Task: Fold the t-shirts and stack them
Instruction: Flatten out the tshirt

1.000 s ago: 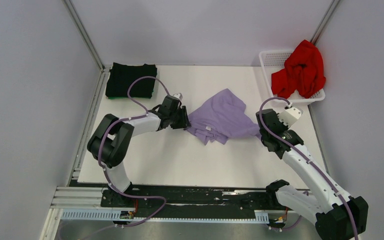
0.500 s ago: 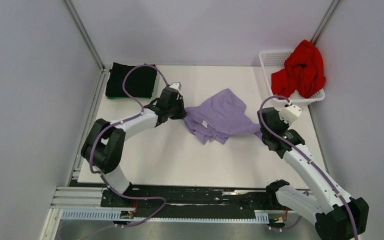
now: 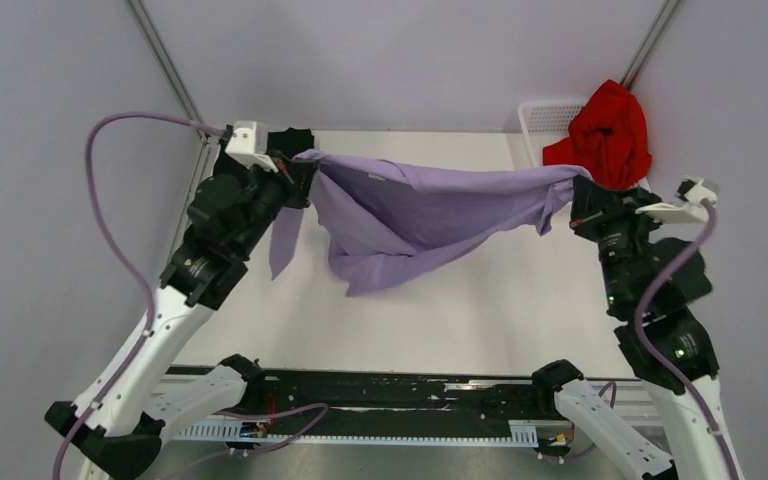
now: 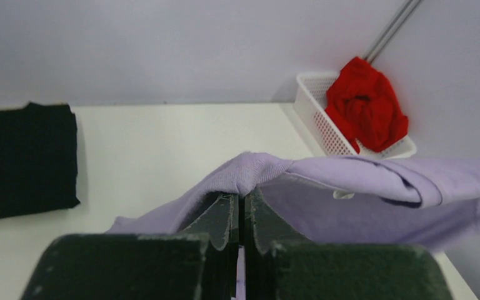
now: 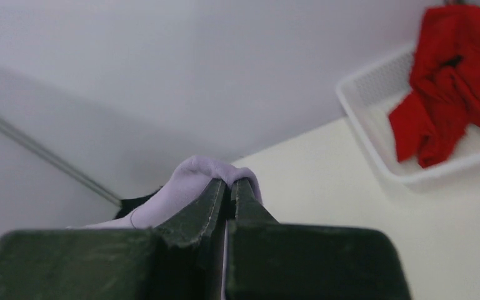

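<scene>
We see the left gripper (image 3: 303, 168) clenched on one end of the lavender t-shirt (image 3: 430, 205) over the left side of the table (image 3: 440, 320), and the right gripper (image 3: 572, 203) clenched on the other end over the table's right side. The shirt hangs stretched between them above the table's middle, sagging in loose folds; we can't tell if the lowest fold touches the table. Farther back, the black t-shirt (image 4: 22, 159) lies folded at the table's far-left corner, and the red t-shirt (image 3: 608, 130) sits bunched in the white lattice basket (image 3: 545, 112) at the table's far-right corner.
</scene>
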`<move>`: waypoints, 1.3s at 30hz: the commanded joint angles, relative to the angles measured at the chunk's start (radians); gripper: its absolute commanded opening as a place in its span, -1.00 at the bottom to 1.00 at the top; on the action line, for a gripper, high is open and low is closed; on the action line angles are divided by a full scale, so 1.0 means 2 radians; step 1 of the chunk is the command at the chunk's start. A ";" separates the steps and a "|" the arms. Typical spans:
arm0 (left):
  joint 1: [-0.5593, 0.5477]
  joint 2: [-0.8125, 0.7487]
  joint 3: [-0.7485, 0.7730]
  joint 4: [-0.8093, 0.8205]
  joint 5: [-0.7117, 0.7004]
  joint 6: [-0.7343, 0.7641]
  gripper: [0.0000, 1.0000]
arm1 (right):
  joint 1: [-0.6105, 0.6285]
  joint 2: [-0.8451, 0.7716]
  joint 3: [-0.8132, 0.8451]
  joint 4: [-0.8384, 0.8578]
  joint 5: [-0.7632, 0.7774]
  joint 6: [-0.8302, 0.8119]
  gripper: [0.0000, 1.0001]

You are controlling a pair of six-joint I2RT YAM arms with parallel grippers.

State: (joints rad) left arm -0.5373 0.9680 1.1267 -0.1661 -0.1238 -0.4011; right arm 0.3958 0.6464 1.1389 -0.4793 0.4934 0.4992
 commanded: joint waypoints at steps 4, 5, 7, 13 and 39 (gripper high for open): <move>-0.001 -0.086 0.116 -0.053 0.010 0.067 -1.00 | -0.002 -0.008 0.128 0.071 -0.223 -0.052 -1.00; -0.001 -0.091 0.123 -0.057 0.014 0.068 -1.00 | -0.002 -0.007 0.139 0.071 -0.236 -0.052 -1.00; -0.001 -0.105 0.143 -0.066 0.031 0.070 -1.00 | -0.002 -0.005 0.157 0.070 -0.274 -0.052 -1.00; 0.000 -0.122 0.162 -0.081 0.059 0.065 -1.00 | -0.002 0.000 0.183 0.060 -0.284 -0.045 -1.00; 0.092 0.562 0.351 0.000 -0.013 0.056 0.92 | -0.149 0.185 -0.159 -0.107 -0.033 0.162 0.73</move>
State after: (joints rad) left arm -0.3534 2.0712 1.6283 -0.1703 -0.2428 -0.2764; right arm 0.1558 0.9951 0.7292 -0.6540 0.3134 0.7650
